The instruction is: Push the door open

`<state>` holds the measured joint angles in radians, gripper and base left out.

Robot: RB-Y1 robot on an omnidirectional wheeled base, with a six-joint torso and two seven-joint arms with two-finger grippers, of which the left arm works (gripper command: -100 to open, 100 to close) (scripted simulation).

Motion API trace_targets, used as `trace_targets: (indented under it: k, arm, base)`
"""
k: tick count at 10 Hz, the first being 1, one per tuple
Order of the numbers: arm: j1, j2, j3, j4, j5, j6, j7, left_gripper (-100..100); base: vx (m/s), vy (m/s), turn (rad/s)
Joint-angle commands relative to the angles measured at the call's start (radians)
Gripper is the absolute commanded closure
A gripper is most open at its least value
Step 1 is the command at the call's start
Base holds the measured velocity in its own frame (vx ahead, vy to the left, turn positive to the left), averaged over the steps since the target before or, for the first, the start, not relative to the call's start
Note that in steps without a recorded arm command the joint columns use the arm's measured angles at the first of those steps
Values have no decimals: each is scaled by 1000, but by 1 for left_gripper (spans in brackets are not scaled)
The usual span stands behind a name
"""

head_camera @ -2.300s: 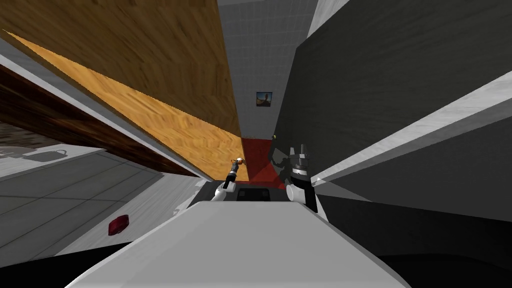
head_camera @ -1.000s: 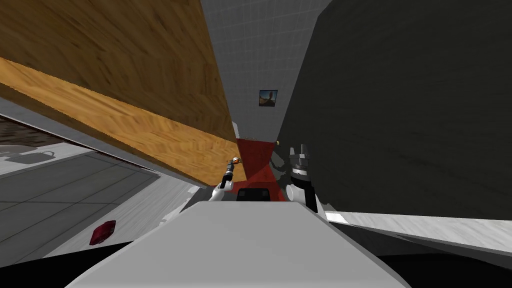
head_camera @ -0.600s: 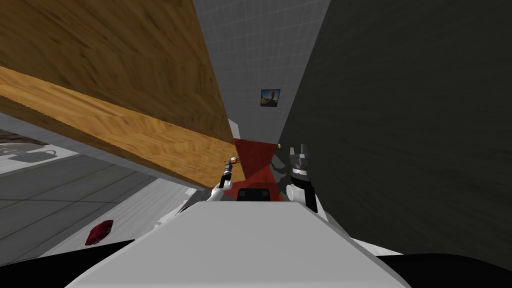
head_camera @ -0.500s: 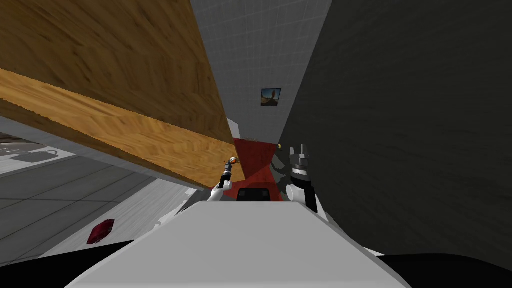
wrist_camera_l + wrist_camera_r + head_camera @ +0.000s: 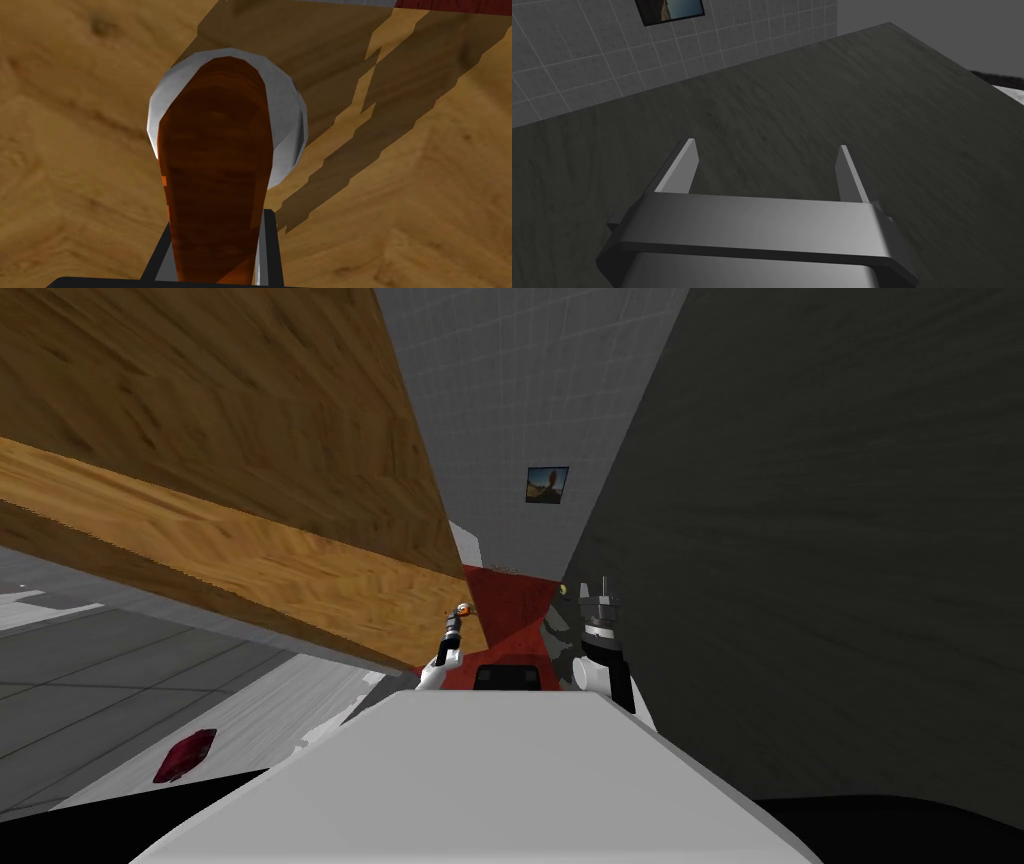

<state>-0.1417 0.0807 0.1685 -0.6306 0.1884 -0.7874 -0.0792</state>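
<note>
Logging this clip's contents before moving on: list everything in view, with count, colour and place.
door: one, orange-brown wood, on my left
door handle: one, reddish-brown lever on a silver-grey round plate, on the door
tiled wall: one, grey, ahead
framed picture: one, dark-framed, on the tiled wall
dark surface: one, dark grey, on my right
floor strip: one, red, ahead between door and dark surface
small object: one, dark red, on the grey floor, left
left pincer: one, shut on the door handle
right pincer: one, fingers light grey, open, facing the dark surface

Dim, jagged shadows on door, splayed edges
</note>
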Motion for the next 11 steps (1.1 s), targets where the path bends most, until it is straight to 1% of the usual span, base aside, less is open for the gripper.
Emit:
trace_targets:
  k: [1, 2, 4, 6, 8, 9, 10, 11]
  arm:
    - [0, 0, 0, 0, 0, 0, 0, 100]
    - [-1, 7, 16, -2, 9, -2, -8, 100]
    - [-2, 10, 29, -2, 17, -3, -16, 100]
    - [-2, 14, 50, -1, 29, -5, -28, 100]
    - [-2, 17, 69, 0, 40, -7, -39, 100]
    - [-3, 18, 84, 0, 50, -9, -49, 100]
    - [-3, 18, 84, 0, 50, -9, -49, 100]
    - [-3, 19, 101, 0, 59, -11, -59, 100]
  base:
    - [79, -21, 36]
    - [109, 7, 42]
    - [186, 15, 28]
    - [204, 15, 46]
    - [214, -23, 51]
    - [243, -7, 84]
    - [156, 2, 27]
    - [153, 23, 49]
